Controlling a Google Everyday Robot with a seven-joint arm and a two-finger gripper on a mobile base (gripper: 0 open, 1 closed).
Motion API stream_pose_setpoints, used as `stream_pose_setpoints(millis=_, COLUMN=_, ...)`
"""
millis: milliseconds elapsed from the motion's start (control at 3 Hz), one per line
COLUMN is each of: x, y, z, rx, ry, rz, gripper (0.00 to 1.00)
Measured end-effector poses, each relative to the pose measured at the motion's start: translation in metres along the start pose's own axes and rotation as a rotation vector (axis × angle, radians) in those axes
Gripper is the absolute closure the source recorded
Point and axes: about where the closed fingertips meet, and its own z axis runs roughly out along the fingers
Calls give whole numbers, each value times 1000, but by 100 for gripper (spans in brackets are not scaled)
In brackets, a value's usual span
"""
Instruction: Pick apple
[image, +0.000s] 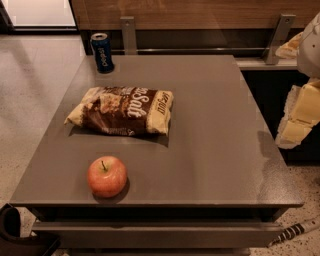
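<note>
Pale speckled floor (35, 100): far left, running alongside the bench.

Dark curved object (15, 232): bottom-left corner, on the floor below the bench's front corner; its kind is not identifiable.

Blue drink can (102, 52): upright at the bench's back-left corner, silver top showing.

Red-orange apple (107, 176): yellowish blush, short dark stem pointing up. It sits on the bench near the front edge, left of centre, well apart from the drink can and nearer the chip bag. It touches only the bench top.

Brown-and-cream chip bag (122, 111): lying flat, long side across the bench, between the drink can and the apple. It is larger than the apple.

Grey bench (215, 140): matte flat top, with a lower panel visible beneath the front edge.

Metal fittings: left bracket (127, 32) and right bracket (279, 32), both upright against the wood-panelled wall (200, 12) behind the bench.

Cream-white gripper (300, 117): at the right edge of the view, beyond the bench's right side, roughly level with the chip bag and well apart from the apple. It is released.

Striped rod (295, 231): bottom right, low by the floor.
</note>
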Motion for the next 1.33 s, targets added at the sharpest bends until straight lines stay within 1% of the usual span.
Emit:
stream_pose_setpoints(millis=333, x=0, y=0, z=0, rx=0, ry=0, rz=0, gripper=0)
stream_pose_setpoints(millis=667, x=-1, y=3, z=-2, rx=-13, ry=-36, rz=5, gripper=0)
stream_pose_setpoints(millis=1000, x=-11, y=27, z=15, rx=-55, ry=-194, rz=-36, gripper=0)
stream_pose_setpoints(millis=1333, x=-38, y=53, z=39, rx=-71, ry=-420, rz=-76, gripper=0)
